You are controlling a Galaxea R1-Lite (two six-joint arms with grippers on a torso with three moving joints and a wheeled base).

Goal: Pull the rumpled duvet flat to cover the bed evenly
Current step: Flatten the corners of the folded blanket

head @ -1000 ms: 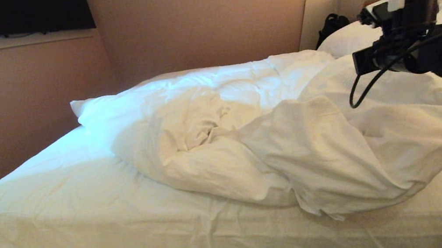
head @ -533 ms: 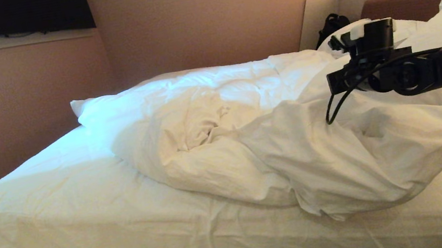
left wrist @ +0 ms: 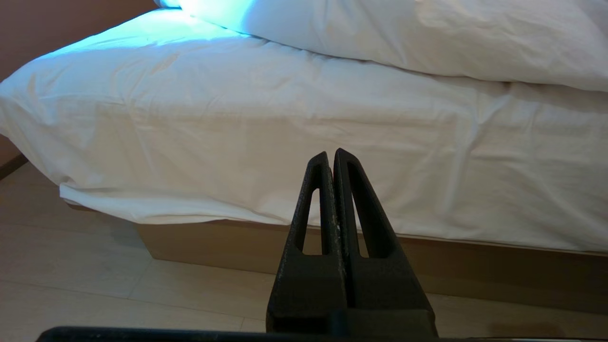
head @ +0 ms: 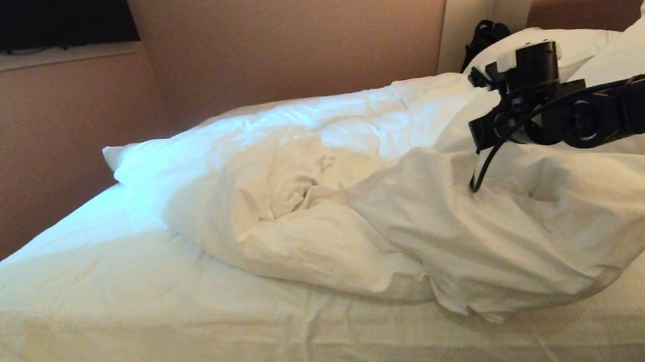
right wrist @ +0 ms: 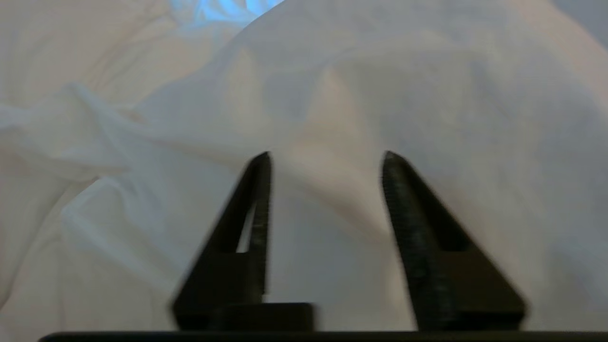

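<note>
A large white duvet [head: 404,207] lies heaped across the middle of a low bed [head: 124,316], bunched into thick, puffy folds with deep creases. Its cotton cover is heavily wrinkled, and one fat fold hangs toward the near edge of the mattress. The foot end of the bed, at left, is bare except for a taut white sheet. Two white pillows [head: 631,48] rest against a padded brown headboard [head: 592,5] at right. The robot's right arm reaches in from the right, its right gripper [right wrist: 327,159] poised above the high rumpled part of the duvet, its two black fingers [right wrist: 403,199] spread apart with nothing between them. The left gripper [left wrist: 331,156] hangs low beside the bed, fingers pressed together, pointing at the mattress side
</note>
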